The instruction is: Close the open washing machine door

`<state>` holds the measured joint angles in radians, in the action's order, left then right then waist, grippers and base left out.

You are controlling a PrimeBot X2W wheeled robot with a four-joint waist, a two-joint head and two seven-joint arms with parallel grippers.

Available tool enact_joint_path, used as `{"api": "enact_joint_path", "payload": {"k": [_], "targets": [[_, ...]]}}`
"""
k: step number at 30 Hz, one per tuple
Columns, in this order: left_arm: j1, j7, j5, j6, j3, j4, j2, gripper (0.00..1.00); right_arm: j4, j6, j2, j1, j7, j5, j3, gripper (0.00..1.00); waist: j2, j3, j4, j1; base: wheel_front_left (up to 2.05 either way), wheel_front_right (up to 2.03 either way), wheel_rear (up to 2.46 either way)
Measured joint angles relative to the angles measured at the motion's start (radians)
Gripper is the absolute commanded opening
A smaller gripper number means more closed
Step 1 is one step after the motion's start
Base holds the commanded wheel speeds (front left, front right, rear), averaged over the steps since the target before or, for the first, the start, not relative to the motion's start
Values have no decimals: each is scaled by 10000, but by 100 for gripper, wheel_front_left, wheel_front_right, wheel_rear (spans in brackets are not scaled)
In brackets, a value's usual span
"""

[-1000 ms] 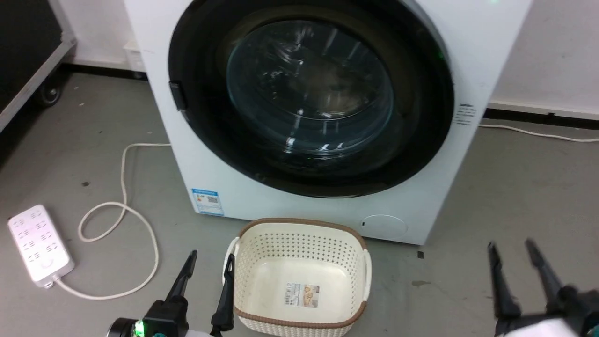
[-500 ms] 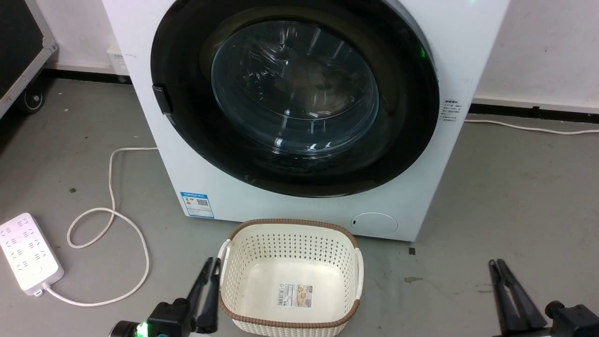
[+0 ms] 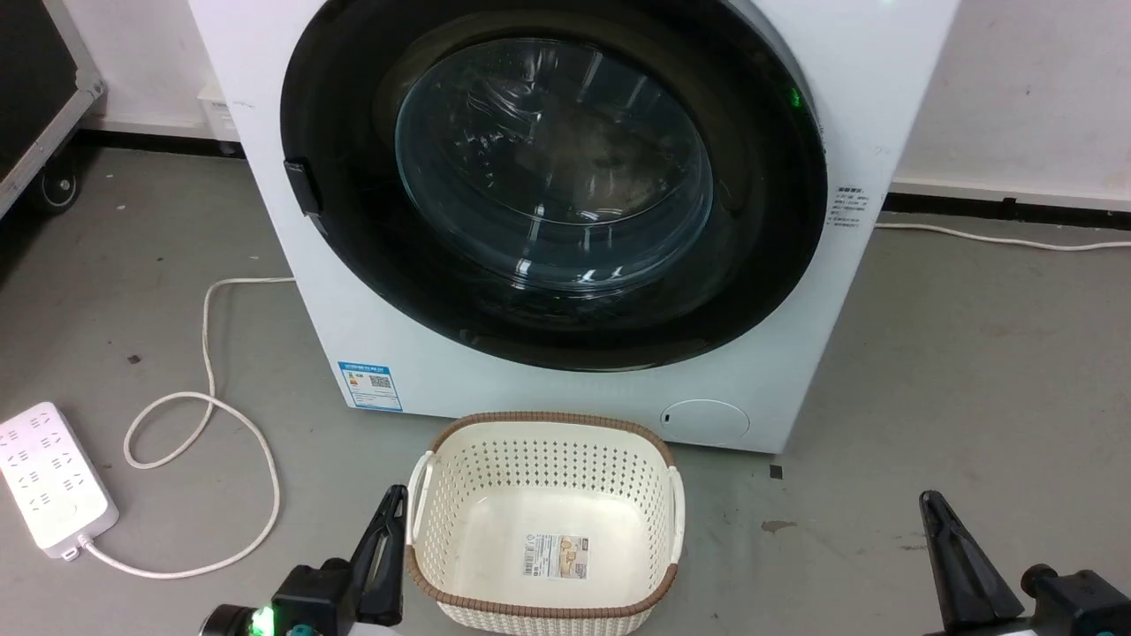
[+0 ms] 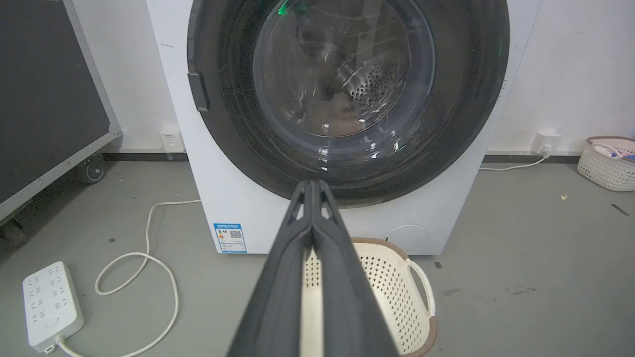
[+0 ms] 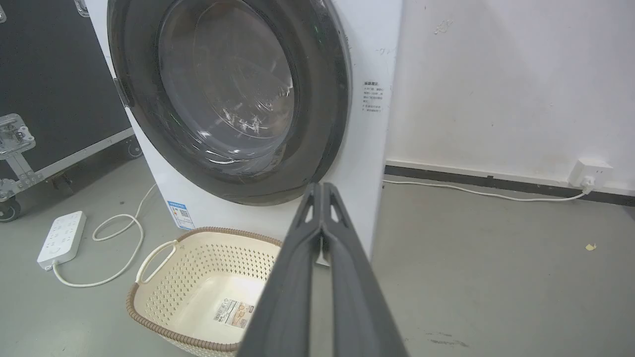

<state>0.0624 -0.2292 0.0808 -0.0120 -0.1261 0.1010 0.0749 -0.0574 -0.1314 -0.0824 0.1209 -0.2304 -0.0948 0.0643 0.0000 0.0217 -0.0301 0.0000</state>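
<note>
in front of washing machine (image 3: 548, 389): cream basket (image 3: 548, 459); left end effector (image 3: 394, 502), right end effector (image 3: 929, 503) pressed together.

The head view's top edge cuts off the top of the washing machine (image 3: 795, 371) and the upper rim of the washing machine door (image 3: 553, 168), and the print on the blue sticker (image 3: 371, 386) is too small to read. In the left wrist view, the pressed-together fingers of the left gripper (image 4: 312, 184) hide the left part of the cream basket (image 4: 392, 287), and the right edge cuts a second basket (image 4: 607, 163).
</note>
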Motion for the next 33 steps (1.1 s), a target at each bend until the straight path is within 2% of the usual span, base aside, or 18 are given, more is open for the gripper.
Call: {"api": "enact_joint_path", "payload": {"k": [33], "targets": [[-69, 663, -240, 4, 366, -268, -46, 0, 119, 0, 50, -251, 660, 255, -174, 0, 0, -63, 88, 0, 0, 0, 0]]}}
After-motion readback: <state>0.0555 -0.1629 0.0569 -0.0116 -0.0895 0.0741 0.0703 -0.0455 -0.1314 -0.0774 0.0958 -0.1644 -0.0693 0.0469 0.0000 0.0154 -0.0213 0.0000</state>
